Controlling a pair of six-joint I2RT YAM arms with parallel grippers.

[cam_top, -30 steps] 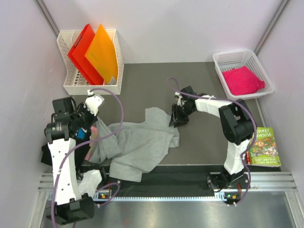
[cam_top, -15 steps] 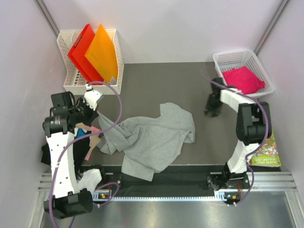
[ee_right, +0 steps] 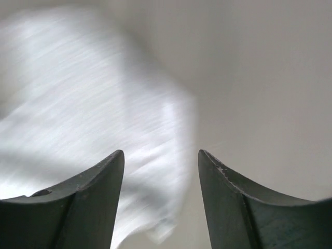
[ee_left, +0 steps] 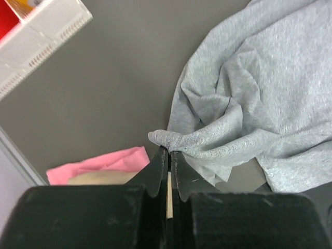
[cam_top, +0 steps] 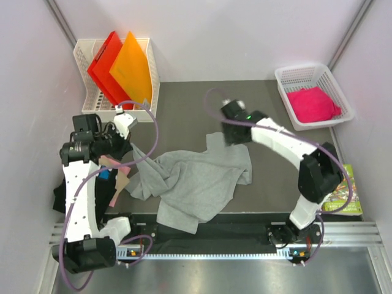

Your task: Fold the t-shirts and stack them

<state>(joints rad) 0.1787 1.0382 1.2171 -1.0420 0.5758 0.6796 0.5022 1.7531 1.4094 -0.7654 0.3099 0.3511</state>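
The large light grey t-shirt [cam_top: 196, 177] lies crumpled mid-table. My left gripper [cam_top: 125, 152] is shut on a bunched fold at its left edge, which the left wrist view shows pinched at the fingertips [ee_left: 168, 149], the grey t-shirt [ee_left: 259, 93] spreading to the right. My right gripper [cam_top: 229, 135] hovers open over the shirt's far edge. Its wrist view is blurred and shows the open right gripper [ee_right: 161, 155] empty, with pale cloth [ee_right: 93, 104] beneath. The pink t-shirt [cam_top: 313, 103] lies in a white basket [cam_top: 283, 76]. A black cloth with a blue patch [cam_top: 105, 174] lies under the left arm.
A white rack [cam_top: 92, 113] at the back left holds the red folder [cam_top: 104, 64] and the orange folder [cam_top: 131, 67]. The green book [cam_top: 342, 197] lies at the right edge. A smaller pink cloth [ee_left: 98, 162] lies just left of my left fingers.
My right arm has let go of the grey shirt, swung right towards the basket, then come back left over the shirt's far edge. The left gripper keeps its hold.
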